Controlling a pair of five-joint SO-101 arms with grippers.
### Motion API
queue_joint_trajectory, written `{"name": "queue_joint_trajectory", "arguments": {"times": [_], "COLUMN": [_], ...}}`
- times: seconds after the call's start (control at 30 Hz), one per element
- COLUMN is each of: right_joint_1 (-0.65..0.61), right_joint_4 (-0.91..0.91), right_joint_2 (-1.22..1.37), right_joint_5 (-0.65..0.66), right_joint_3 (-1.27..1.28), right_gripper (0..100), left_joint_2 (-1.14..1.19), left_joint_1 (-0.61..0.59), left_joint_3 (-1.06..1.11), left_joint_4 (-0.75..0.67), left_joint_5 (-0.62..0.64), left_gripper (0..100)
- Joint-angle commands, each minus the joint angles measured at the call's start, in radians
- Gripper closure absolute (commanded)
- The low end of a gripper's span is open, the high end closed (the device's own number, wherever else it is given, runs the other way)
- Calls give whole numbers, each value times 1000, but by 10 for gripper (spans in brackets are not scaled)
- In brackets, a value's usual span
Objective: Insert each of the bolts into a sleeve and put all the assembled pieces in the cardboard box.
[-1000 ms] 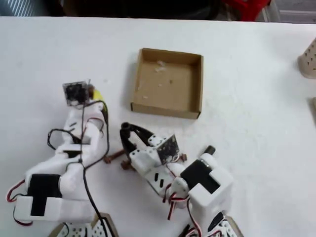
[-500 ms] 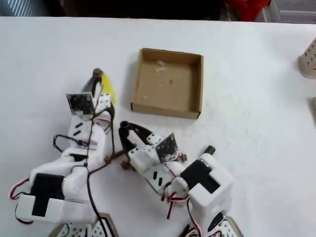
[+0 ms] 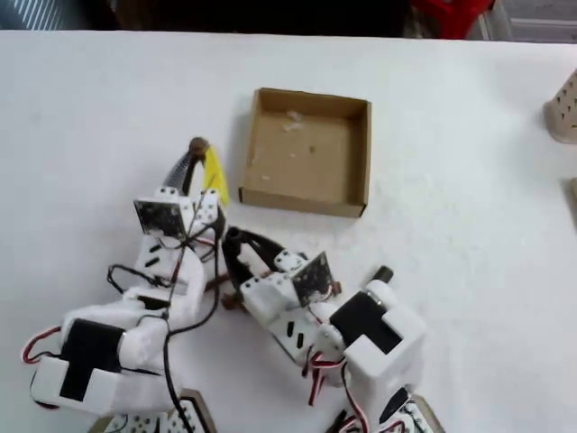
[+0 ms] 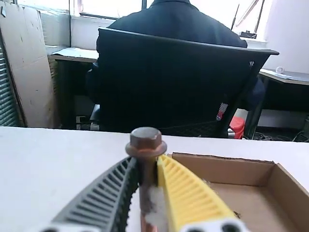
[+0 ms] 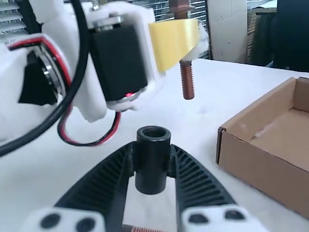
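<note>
The cardboard box (image 3: 305, 204) is set on the white surface (image 3: 469, 225) toward 12 o'clock in the high view, open side up, with a few pale scraps on its floor. The left arm (image 3: 135, 307) is placed at 7 o'clock and the right arm (image 3: 361, 325) at 5 o'clock.

1 bolt (image 4: 146, 145) is gripped upright between the black and yellow fingers of the left jaws, its hexagonal head above them and its threaded end pointed down. It is held clear of the surface, at 9 o'clock of the box and near its front corner. 1 black sleeve (image 5: 152, 159) is clamped upright in the right jaws, its bore turned upward. From the right wrist the bolt is seen above and beyond the sleeve, the 2 apart. In the high view the sleeve lies at 5 o'clock of the bolt.

Brown pieces (image 3: 225, 300) are seen on the surface between the arms, largely covered by them and by black and red wires; whether they are bolts or assembled pieces cannot be told. A threaded copper end (image 5: 149, 229) is cut off at the frame edge under the right jaws.

A beige perforated object (image 3: 563, 110) is cut off at 3 o'clock. A black chair back (image 4: 178, 82) stands beyond the surface, with a cardboard sheet (image 4: 24, 72) leaned beside it.
</note>
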Motion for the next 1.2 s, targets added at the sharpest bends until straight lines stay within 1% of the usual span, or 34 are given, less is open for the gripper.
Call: {"name": "queue_joint_trajectory", "arguments": {"times": [0.0, 0.13, 0.27, 0.33, 0.4, 0.5, 0.67, 0.8, 0.9, 1.03, 1.17], "right_joint_1": [-4, -1, 4, 44, 65, 70, 70, 70, 70, 70, 70], "right_joint_4": [-42, -53, -116, -117, -119, -119, -116, -116, -116, -116, -116], "right_joint_2": [-5, -13, -13, -13, -13, -13, -13, -13, -13, -13, -12], "right_joint_5": [-5, -5, -8, -9, -11, -11, -11, -11, -11, -11, -11], "right_joint_3": [31, 71, 124, 123, 123, 123, 120, 120, 120, 120, 118], "right_gripper": [983, 983, 983, 983, 983, 983, 983, 983, 983, 983, 983], "left_joint_2": [-51, -51, -61, -107, -188, -358, -687, -897, -997, -1073, -1118], "left_joint_1": [15, 19, 19, 22, 36, 61, 133, 173, 180, 183, 222], "left_joint_3": [-3, -3, -5, 5, 12, 34, 54, 54, 54, 54, 55], "left_joint_4": [-32, -32, -32, -15, 40, 184, 511, 753, 905, 1092, 1165], "left_joint_5": [-11, -11, -11, -11, -11, -9, -3, -3, -3, -3, -3], "left_gripper": [977, 977, 977, 977, 977, 977, 977, 977, 977, 977, 977]}}
